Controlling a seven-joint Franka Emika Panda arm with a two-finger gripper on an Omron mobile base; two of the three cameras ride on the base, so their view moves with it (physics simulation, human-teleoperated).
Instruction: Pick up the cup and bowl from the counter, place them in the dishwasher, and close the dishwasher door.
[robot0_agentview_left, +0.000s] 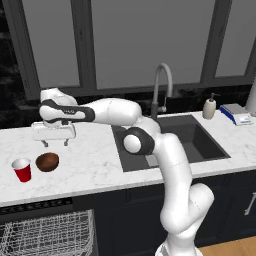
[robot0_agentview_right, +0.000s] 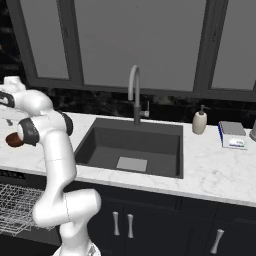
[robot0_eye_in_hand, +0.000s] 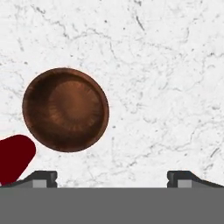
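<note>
Cup stands farthest left on the tabletop, upright, close to the front edge, with the bowl just beside it on its right, a thin gap between them as far as I can tell. Below that edge I see the dishwasher with its white wire rack showing. My hand hovers above the marble just behind the bowl, fingers spread wide and released, holding nothing. From the hand camera the bowl sits left of centre, opening up, and bare marble lies on its other side. Further right, open tabletop runs to the sink, whose left rim the arm's elbow overhangs. Beyond the sink stand a soap bottle and a small scale near the back wall.
</note>
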